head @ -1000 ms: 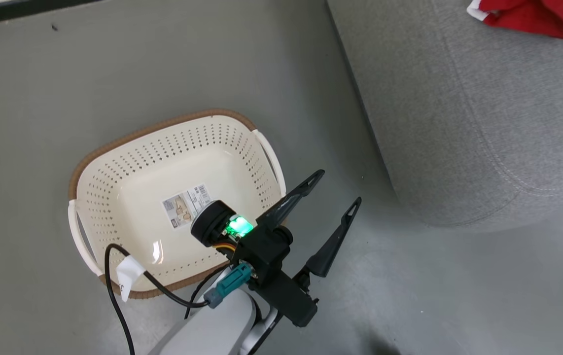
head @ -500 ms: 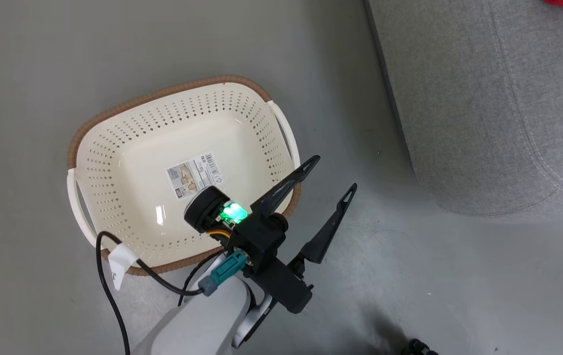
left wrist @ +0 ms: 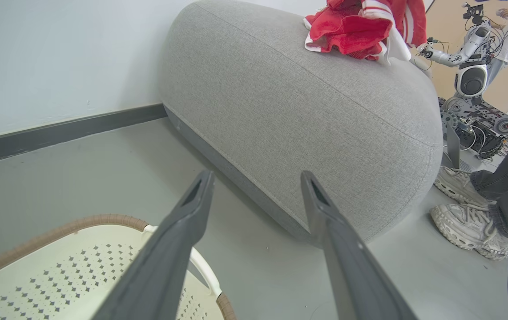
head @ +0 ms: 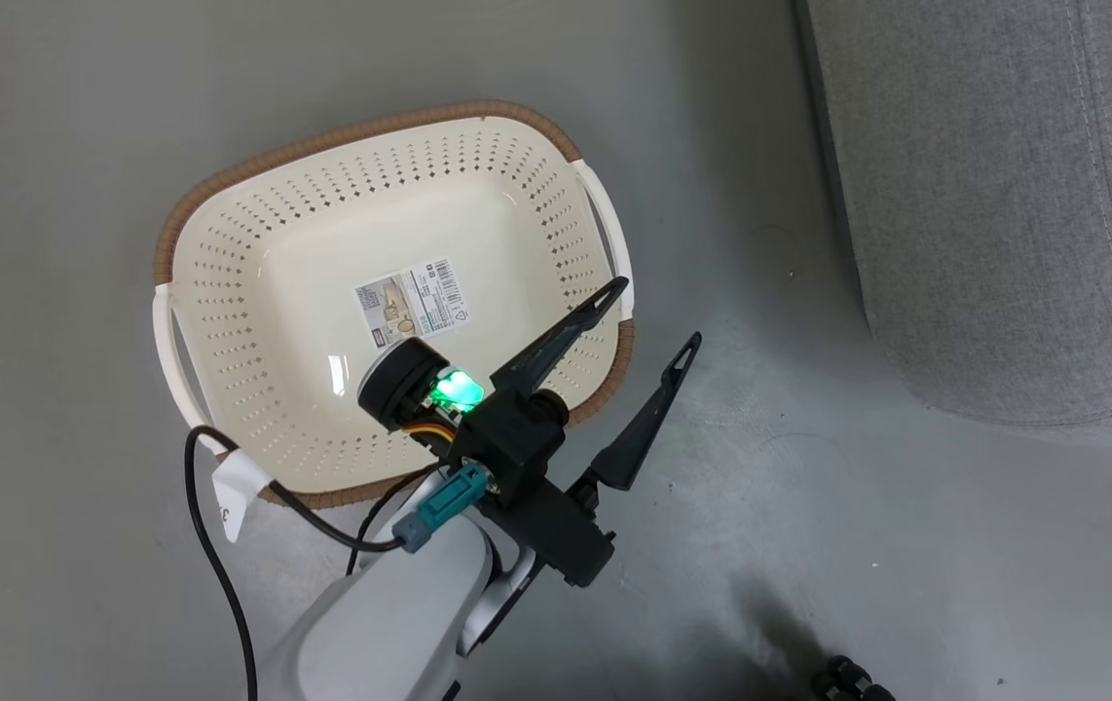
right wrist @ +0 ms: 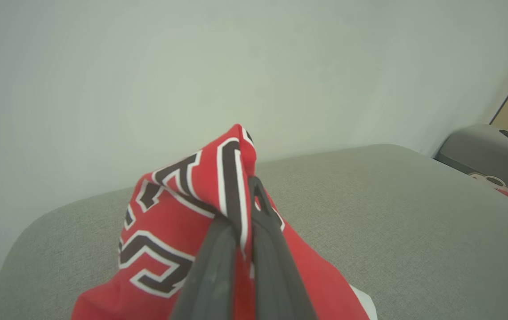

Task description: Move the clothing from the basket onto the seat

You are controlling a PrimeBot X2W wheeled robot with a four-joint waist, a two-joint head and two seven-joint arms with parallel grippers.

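Note:
The cream perforated basket (head: 254,282) stands on the floor with nothing in it but a label sticker on its base. My left gripper (head: 655,313) is open and holds nothing, hovering over the basket's right rim, and its fingers (left wrist: 191,222) point toward the seat. The grey seat (head: 994,195) lies to the right; in the left wrist view a red garment (left wrist: 347,31) with white trim rests on top of the seat (left wrist: 316,111). My right gripper (right wrist: 247,209) is shut on red clothing (right wrist: 169,222) with black-and-white lettering, held above the seat (right wrist: 392,213).
Around the basket is bare grey floor. A black cable with a white tag (head: 235,487) hangs from my left arm. A person's white shoes (left wrist: 463,222) and dark trouser leg are beside the seat's far corner, and another robot (left wrist: 472,66) stands beyond. A pale wall with a dark baseboard (left wrist: 58,133) runs behind.
The head camera has turned, so the basket and seat sit higher and further right in the picture and the red cloth on the seat has slid out of it. The left gripper stays open.

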